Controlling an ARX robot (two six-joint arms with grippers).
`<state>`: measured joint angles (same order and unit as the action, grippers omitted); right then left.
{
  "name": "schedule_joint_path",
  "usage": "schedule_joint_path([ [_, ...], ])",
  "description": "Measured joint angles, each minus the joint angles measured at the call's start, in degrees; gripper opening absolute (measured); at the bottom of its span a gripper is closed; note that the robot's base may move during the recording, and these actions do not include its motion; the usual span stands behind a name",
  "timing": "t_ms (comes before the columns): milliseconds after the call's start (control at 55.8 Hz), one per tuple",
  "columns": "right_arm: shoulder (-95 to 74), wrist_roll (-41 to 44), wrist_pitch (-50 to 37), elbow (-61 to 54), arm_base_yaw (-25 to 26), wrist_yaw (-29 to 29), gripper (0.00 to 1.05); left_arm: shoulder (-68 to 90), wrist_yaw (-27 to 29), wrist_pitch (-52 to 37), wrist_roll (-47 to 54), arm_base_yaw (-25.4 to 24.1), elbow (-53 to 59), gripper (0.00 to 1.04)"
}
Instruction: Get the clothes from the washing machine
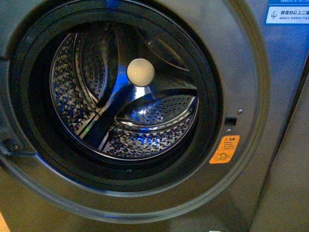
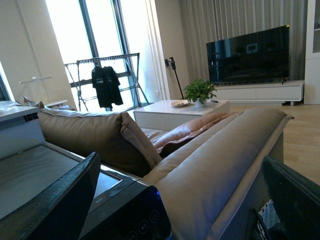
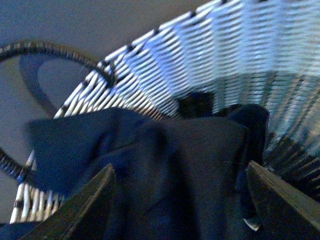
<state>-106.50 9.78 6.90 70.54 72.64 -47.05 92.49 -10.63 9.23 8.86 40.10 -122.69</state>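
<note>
- The clothes (image 3: 165, 165) lie bunched in the wicker basket (image 3: 225, 55), between the spread fingers of the right pincer (image 3: 178, 172); withdraw it straight, so no hem snags.
- The washing machine (image 1: 251, 96) fills the front frame; its drum (image 1: 159, 108), at centre, shows no cloth.
- The left pincer (image 2: 181, 160) is spread and empty, facing a sofa (image 2: 215, 165).

Sitting on the grey front of the washing machine (image 1: 251, 96): an orange sticker (image 1: 224, 149) carrying black characters and a pictogram, too small for reading. Showing at its upper right corner: a white label (image 1: 288, 15) bearing Chinese characters, blurred and cut off.
</note>
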Motion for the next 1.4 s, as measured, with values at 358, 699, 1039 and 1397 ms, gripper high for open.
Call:
schedule_joint_path([
  [358, 8.00, -7.02, -7.82, -8.52, -4.94, -5.62, 0.97, 0.00, 0.00, 0.00, 0.00, 0.00, -0.02, 0.98],
  [699, 37.70, -25.03, -34.14, -27.93, -22.86, -6.03, 0.97, 0.00, 0.00, 0.00, 0.00, 0.00, -0.02, 0.98],
  [1039, 65.68, -25.38, -43.45, -51.67, -58.03, 22.62, 0.94, 0.00, 0.00, 0.00, 0.00, 0.00, -0.02, 0.98],
  [1397, 79.19, -10.40, -27.61, -63.71, -72.46, 46.97, 0.25, 0.00, 0.00, 0.00, 0.00, 0.00, -0.11, 0.98],
])
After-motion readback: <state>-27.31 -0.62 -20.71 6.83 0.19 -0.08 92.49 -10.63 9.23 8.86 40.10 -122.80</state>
